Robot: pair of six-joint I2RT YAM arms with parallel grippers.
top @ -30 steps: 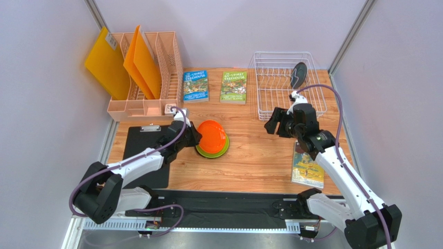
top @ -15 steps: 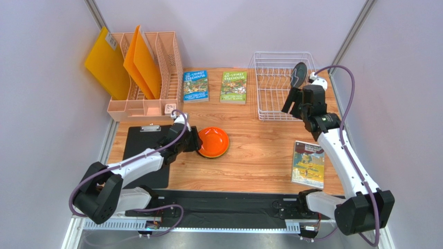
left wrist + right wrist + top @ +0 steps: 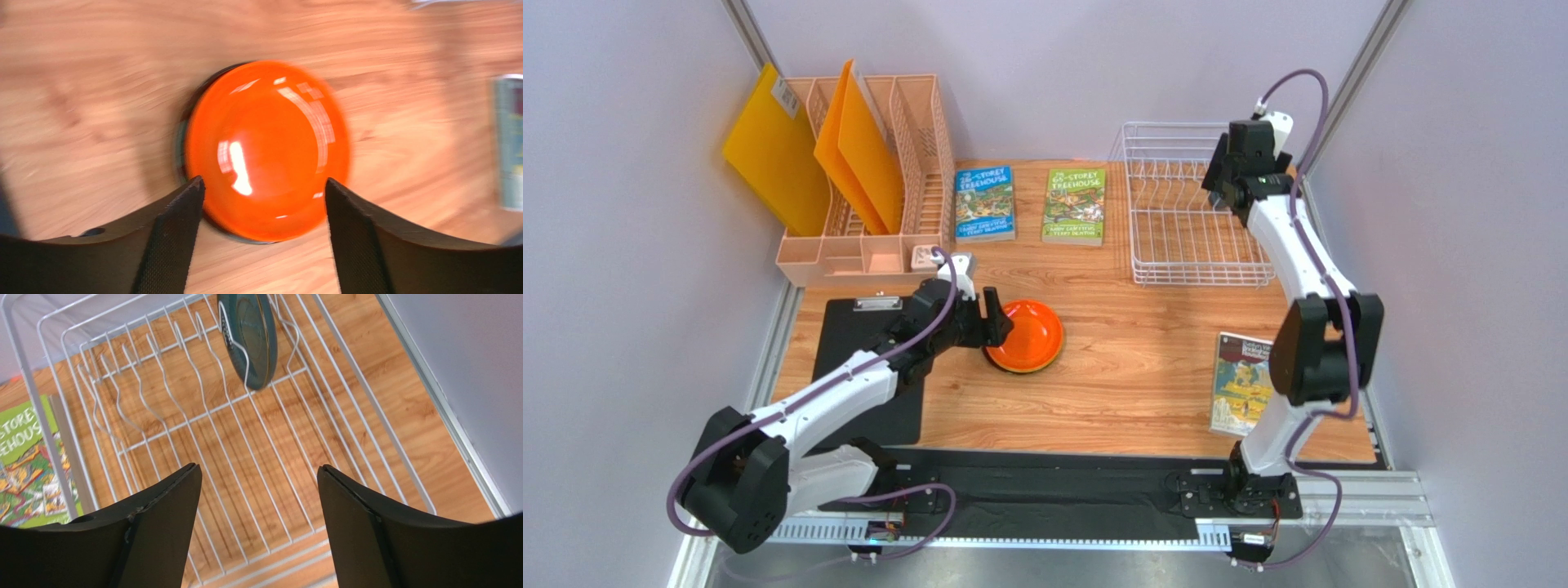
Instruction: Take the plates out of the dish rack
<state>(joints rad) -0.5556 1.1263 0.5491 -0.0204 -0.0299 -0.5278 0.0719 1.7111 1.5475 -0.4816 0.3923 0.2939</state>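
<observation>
Two books (image 3: 1074, 206) lie between the peach organiser (image 3: 923, 150) and the dish rack (image 3: 1179, 233).

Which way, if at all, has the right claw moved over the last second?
Yes. The right claw went from the near edge of the white wire dish rack back to its far right corner, above the dark teal round plate.

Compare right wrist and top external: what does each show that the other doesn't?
Right wrist only: the dark plate standing on edge between the prongs of the rack; from above, the right arm hides it.
Top only: the orange plate on the table, the peach organiser and the clipboard.
Both: the rack, the green book and the open right gripper.
</observation>
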